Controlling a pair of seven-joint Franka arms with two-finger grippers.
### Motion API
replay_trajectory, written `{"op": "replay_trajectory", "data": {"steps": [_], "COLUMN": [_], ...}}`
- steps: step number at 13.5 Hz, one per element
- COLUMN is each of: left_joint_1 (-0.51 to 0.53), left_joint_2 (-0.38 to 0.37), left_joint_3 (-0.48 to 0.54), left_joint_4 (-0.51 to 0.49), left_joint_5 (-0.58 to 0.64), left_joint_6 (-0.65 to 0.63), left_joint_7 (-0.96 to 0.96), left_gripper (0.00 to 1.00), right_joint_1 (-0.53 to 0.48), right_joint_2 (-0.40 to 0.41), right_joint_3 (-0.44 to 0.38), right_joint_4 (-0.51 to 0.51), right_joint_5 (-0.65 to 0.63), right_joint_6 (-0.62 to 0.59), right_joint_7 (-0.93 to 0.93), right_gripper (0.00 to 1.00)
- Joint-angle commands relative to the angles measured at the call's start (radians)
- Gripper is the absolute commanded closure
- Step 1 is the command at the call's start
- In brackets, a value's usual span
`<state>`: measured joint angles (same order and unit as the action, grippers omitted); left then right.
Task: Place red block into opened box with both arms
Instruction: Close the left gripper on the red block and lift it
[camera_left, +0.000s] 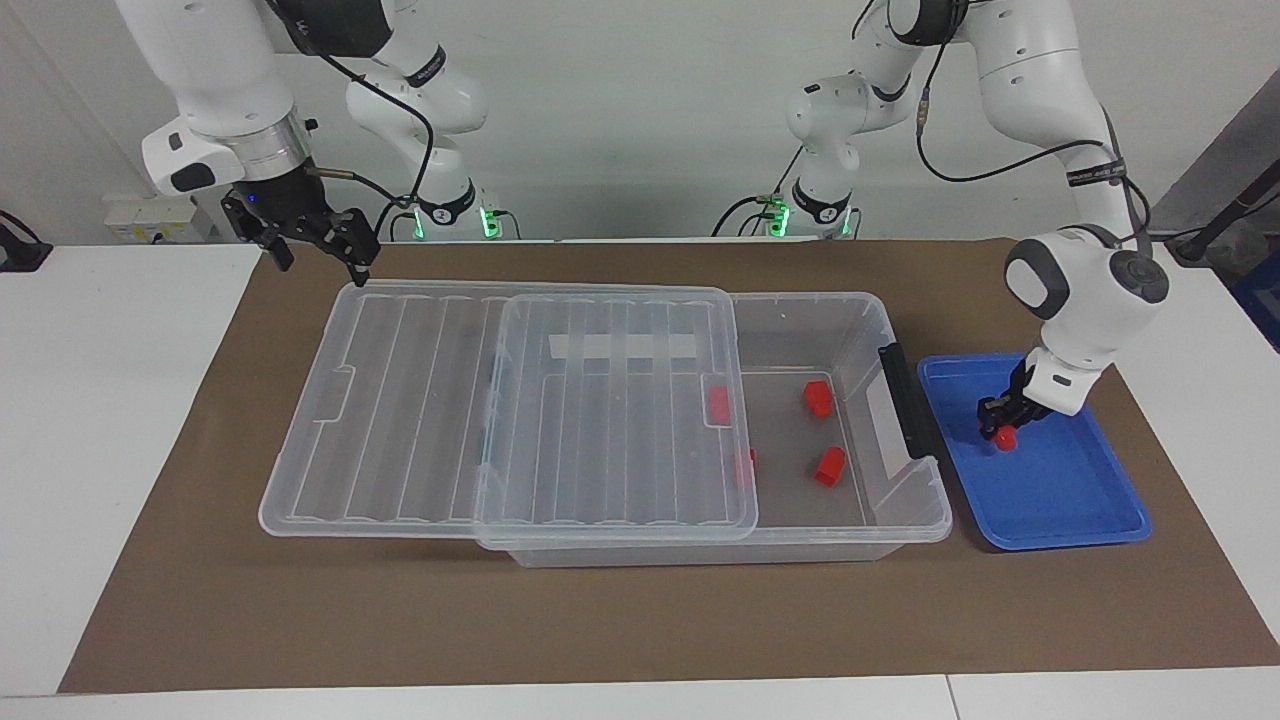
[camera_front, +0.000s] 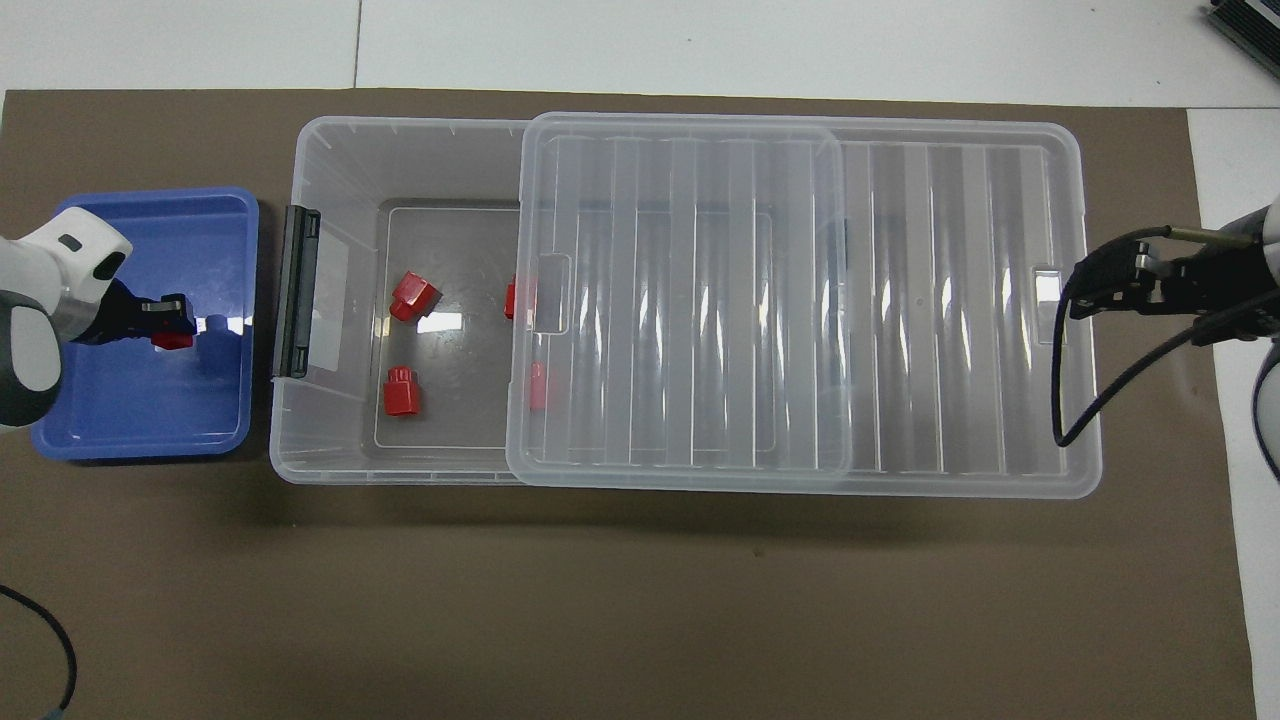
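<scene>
Over brown mat (camera_left: 640, 620) on white table (camera_left: 100, 400) — left jaws grip red block (camera_left: 1004, 438); right jaws wide.

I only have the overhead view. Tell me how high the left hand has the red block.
Observer: The left hand is shut on the red block low over the blue tray, nowhere near the height of the rim of the box.
Operator: Now report the right hand's fingers; from above I see it edge-on.
Observer: The right hand is open and holds nothing. It hangs high by the middle of the lid's short edge at the right arm's end of the table.
</scene>
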<state>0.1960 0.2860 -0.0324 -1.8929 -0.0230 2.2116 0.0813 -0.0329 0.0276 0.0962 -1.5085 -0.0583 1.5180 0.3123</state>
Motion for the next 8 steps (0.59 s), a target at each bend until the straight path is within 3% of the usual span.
{"op": "replay_trajectory", "data": {"steps": [1,5,8], "left_joint_1": [-0.012,-0.145,-0.292], "left_joint_2": [-0.099,-0.137,-0.139], "left_joint_3": [-0.001,-0.043,-0.057], "left_joint_4": [0.086,0.270,0.302], "left_joint_5": [-0.003,-0.006,-0.047], "left_joint_6": [-0.226,-0.495,-0.503], "left_joint_7": [-0.032,-0.318,-0.594], "left_gripper": [0.95,0.95,0.95], "right_joint_1": [-0.010,-0.010,-0.007], "right_joint_2": [-0.003,-0.003,-0.003], "right_joint_3": [0.004,0.002,0.004], "right_joint_4": [-0.006,-0.006,-0.006], "right_joint_5": [0.018,0.018,0.018], "right_joint_6": [-0.013,-0.012,-0.012], "right_joint_7": [0.008,0.008,0.008], "right_gripper": [0.00,0.00,0.00]}}
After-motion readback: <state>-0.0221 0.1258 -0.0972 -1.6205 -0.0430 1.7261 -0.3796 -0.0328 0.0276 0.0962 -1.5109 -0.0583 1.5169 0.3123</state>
